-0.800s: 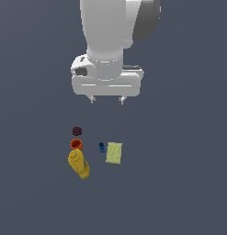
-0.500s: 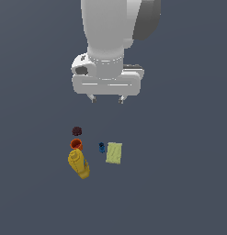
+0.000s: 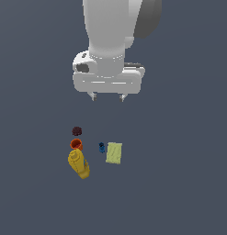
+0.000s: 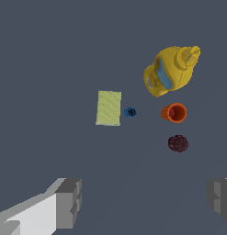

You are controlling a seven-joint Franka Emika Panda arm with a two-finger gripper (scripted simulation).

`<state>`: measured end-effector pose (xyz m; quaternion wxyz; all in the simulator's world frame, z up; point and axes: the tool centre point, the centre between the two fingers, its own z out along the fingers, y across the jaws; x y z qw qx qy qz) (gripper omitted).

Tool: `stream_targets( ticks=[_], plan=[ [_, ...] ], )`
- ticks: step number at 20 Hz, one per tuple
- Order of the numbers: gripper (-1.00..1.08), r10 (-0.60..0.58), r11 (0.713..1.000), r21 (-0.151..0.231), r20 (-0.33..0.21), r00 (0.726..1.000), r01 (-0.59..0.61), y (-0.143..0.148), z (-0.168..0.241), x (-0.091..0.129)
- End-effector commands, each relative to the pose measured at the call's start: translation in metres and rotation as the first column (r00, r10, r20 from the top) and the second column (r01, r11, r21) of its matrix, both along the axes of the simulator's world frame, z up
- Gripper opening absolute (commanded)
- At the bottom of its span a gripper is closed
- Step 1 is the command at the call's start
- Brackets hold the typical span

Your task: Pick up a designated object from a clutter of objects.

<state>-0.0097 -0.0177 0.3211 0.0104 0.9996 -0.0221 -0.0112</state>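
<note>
My gripper (image 3: 107, 97) hangs open, well above the cup (image 3: 76, 144); bottle (image 3: 79, 163) close to it, maroon lump (image 3: 76, 131) just beside.

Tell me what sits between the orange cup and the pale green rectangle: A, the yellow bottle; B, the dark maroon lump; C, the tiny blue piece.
C: the tiny blue piece lies between the orange cup and the pale green rectangle.
</note>
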Motion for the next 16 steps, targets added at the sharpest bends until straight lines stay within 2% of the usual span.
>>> stream_targets(
  ticks=[1,9,16],
  plan=[
    [1.0,0.0,1.0,0.0,0.0,1.0,0.0,-0.001,-0.001,0.001],
    [1.0,0.006,1.0,0.011,0.002,1.0,-0.006,-0.018,-0.026,0.014],
    [1.0,0.013,1.0,0.024,0.007,1.0,-0.014,-0.052,-0.075,0.034]
  ],
)
